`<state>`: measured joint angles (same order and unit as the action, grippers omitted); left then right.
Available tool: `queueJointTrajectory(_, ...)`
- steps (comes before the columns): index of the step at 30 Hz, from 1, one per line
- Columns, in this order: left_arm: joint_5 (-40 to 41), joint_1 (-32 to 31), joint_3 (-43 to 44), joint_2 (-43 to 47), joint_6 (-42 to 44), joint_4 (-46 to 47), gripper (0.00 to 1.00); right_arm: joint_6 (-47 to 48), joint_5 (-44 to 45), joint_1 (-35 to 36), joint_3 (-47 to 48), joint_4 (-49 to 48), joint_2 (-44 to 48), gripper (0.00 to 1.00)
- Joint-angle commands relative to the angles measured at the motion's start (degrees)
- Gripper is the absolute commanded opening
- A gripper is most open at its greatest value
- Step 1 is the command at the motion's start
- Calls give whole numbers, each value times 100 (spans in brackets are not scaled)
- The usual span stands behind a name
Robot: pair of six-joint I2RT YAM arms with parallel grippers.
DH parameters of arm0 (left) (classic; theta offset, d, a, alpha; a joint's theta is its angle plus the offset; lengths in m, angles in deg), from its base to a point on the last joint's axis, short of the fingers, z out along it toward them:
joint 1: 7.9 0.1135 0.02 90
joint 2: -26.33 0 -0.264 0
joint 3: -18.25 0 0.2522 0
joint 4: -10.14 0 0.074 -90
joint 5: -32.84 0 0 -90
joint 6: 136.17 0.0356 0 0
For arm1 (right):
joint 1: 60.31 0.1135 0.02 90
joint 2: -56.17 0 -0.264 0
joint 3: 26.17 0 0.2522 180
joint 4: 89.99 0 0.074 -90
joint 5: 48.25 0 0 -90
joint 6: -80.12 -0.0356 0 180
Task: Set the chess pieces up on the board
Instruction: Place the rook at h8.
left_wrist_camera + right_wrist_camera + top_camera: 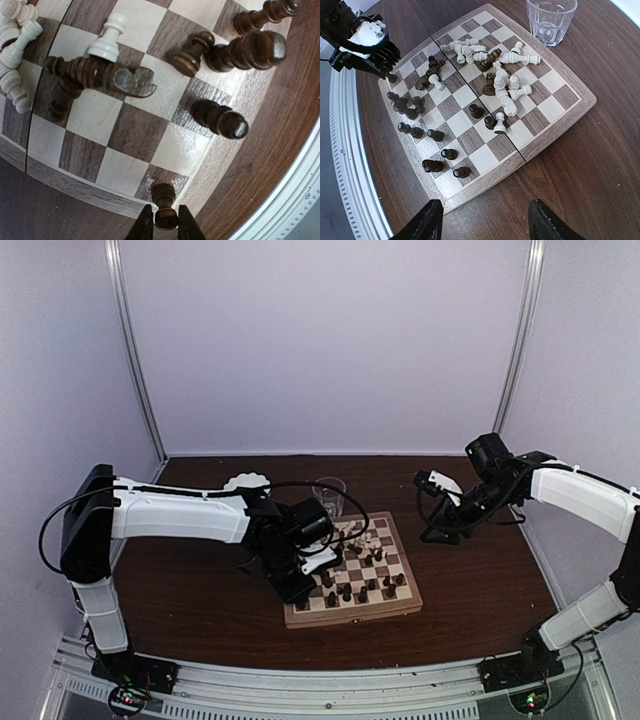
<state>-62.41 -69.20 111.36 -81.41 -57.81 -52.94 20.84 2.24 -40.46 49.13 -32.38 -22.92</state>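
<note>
Wood board [586, 101], checkered, pale rim, on a dark table, with a glass [551, 20] just beyond its far edge

Item in hand: dark piece [163, 196], round-headed, on the dark corner square at the board's corner nearest the left arm. Upright, base on the square. Its long axis is vertical and its head points up toward the wrist camera, so it is seen almost end-on.

Left gripper [165, 220]: closed on the dark piece, one finger against each side of its head, with no gap showing.

Right gripper [485, 220]: fingers spread wide, nothing between them. It hangs over bare table off the board's opposite side.

Other stock:
- dark pieces standing, loosely ranked along the near edge of the board
- dark knight [95, 75] lying on its side mid-board, long axis flat across the squares, felt base toward the board's middle
- white pawn [107, 40] just beside it, tilted
- white pieces [507, 85] mostly toppled in a heap toward the glass, with a few dark ones among them

Step, as judged: seating one dark piece on its square, with the setup well short of done and the white side unsorted.

Next move likely calls for parting the fingers evenly and rising straight up, so that neither finger drags the head sideways and tips the piece off the rim. A fallen piece such as the knight would then need a grip across its long axis and righting
</note>
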Motion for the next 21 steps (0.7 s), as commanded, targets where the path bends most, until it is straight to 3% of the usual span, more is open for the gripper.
queueJointTrajectory(1, 7, -11, -18, -77, 17, 158, 19, 56, 75, -43, -28, -18, -63, 61)
queueJointTrajectory(6, -56, -9, 35, 16, 10, 136, 23, 57, 66, -43, -28, -18, -62, 61)
queueJointTrajectory(11, -126, 27, 445, 616, 71, 8, 37, 54, 53, -43, -28, -21, -78, 61)
queueJointTrajectory(16, -364, 504, 1000, 1081, 173, -6, 46, 53, 40, -43, -11, -10, -102, 61)
queueJointTrajectory(21, -54, 909, 978, 1134, -211, 696, 46, 65, 77, -43, -10, -19, -89, 60)
